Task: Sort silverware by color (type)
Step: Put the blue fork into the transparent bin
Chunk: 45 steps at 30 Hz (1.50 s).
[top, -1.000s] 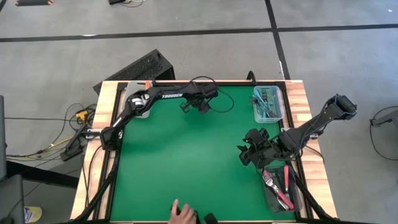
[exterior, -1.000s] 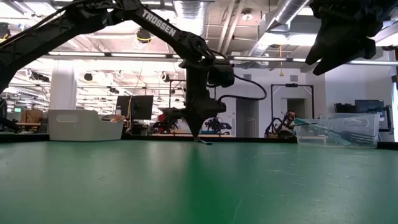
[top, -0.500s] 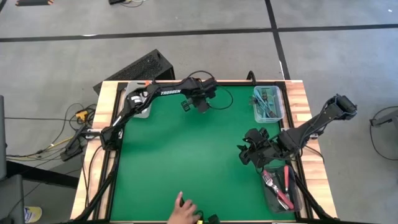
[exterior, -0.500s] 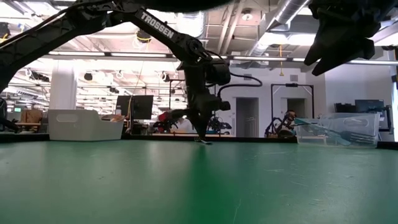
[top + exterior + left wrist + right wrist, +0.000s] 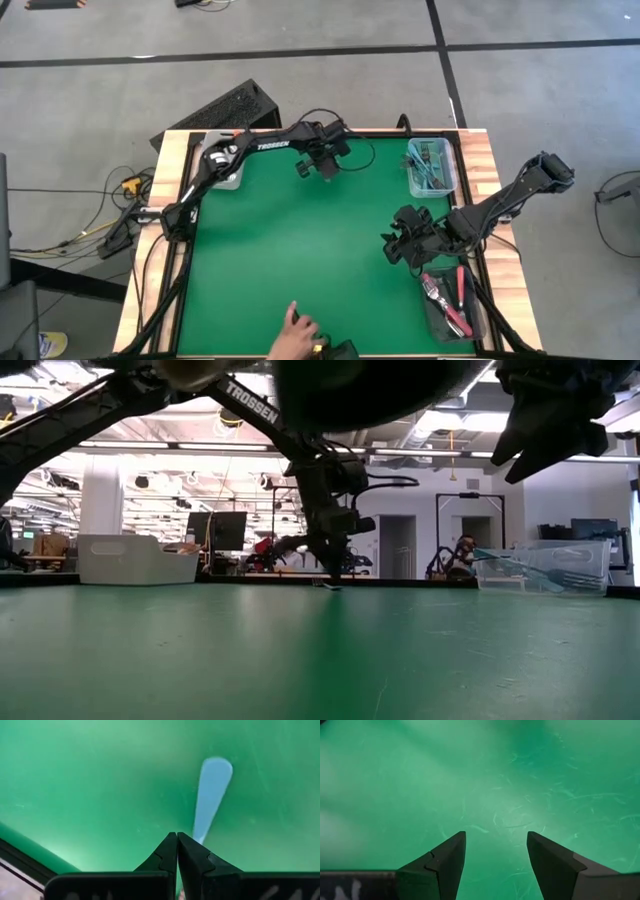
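Fingers of the left gripper (image 5: 177,840) hover shut by a light blue fork handle (image 5: 211,795) near the table's (image 5: 280,250) far edge, probably to lift it for sorting, while the right gripper (image 5: 496,842) waits spread.

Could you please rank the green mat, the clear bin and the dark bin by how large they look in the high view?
1. green mat, by far the largest.
2. dark bin.
3. clear bin.
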Each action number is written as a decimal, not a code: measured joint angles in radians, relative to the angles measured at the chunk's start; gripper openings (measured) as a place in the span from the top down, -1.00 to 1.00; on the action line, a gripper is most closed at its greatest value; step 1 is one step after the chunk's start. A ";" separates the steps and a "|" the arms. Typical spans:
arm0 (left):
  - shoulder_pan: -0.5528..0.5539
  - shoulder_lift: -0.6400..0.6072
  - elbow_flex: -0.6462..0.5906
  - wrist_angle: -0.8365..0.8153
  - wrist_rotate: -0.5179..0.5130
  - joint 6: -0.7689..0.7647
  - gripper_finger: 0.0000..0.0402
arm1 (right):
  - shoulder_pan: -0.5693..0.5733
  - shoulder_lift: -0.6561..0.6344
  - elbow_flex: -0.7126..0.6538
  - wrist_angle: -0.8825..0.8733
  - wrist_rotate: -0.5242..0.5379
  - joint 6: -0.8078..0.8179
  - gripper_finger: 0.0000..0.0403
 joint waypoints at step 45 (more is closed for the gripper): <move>0.084 -0.087 -0.175 -0.171 0.019 -0.894 1.00 | -0.191 0.000 0.000 0.287 -0.008 -0.222 -0.18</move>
